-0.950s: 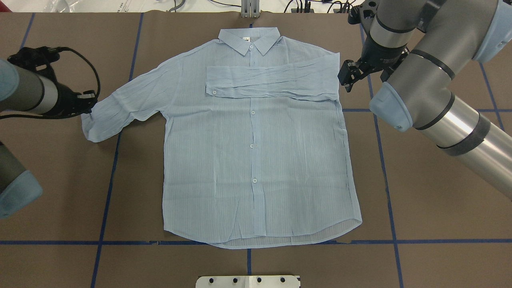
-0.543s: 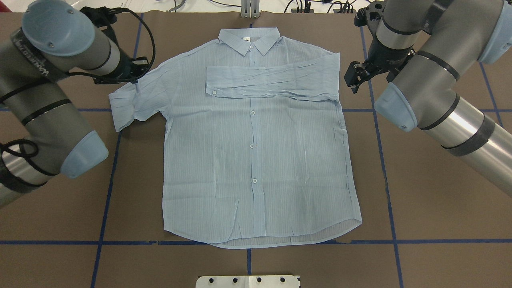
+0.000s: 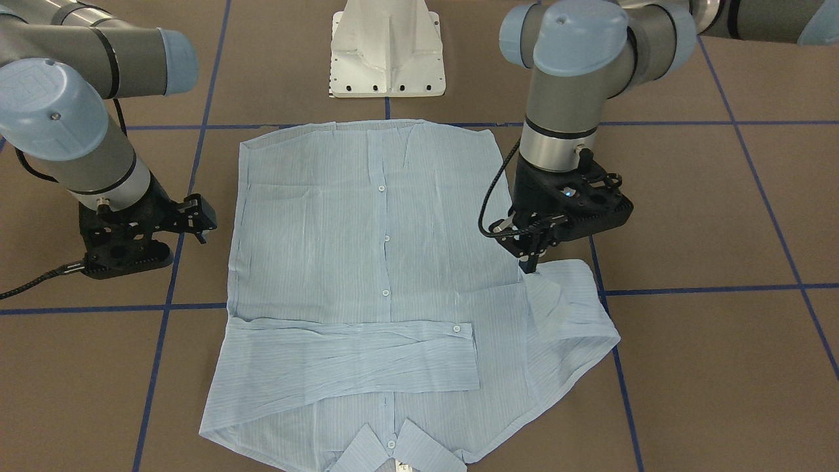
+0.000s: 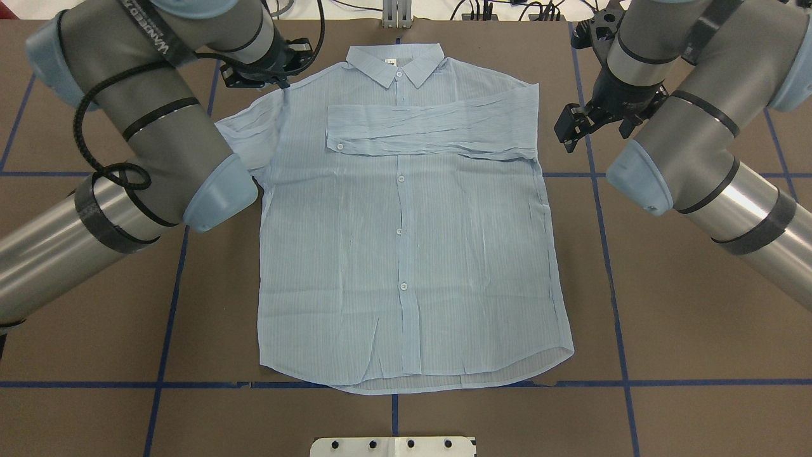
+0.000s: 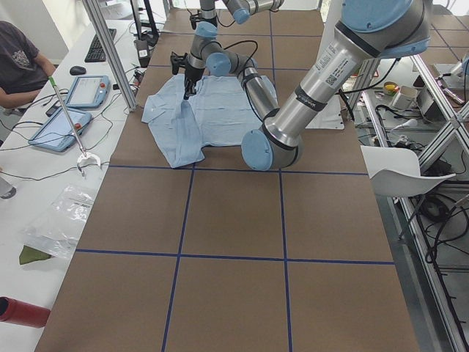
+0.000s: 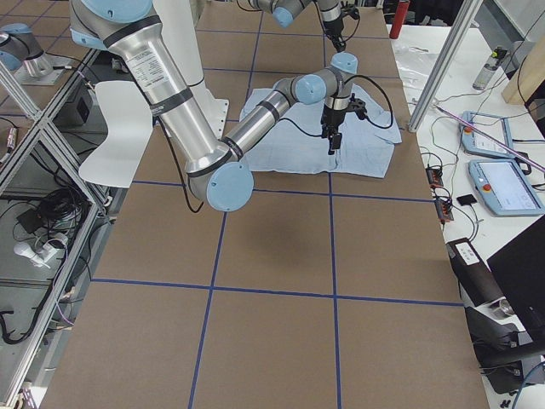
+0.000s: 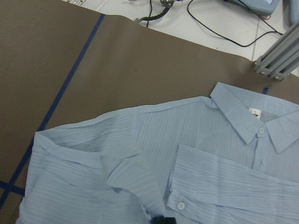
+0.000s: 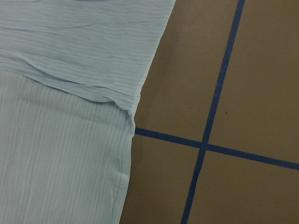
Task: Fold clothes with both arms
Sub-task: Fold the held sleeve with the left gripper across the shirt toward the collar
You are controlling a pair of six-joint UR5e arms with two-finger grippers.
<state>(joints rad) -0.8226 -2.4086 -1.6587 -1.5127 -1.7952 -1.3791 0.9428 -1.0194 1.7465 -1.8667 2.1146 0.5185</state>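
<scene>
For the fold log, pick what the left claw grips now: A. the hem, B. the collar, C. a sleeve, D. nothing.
C: the left claw pinches the sleeve, which is bunched at the side of the shirt.

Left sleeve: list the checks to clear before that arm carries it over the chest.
1. Grip: the left gripper is closed on the left sleeve, and the cloth peaks up to it: ok.
2. One layer or a doubled layer in the pinch: cannot tell.
3. The right sleeve lies flat across the chest, with its cuff past the button placket: ok.
4. The right gripper is off the shirt and over bare table: ok.
5. The shirt body lies flat, buttoned front up: ok.
</scene>
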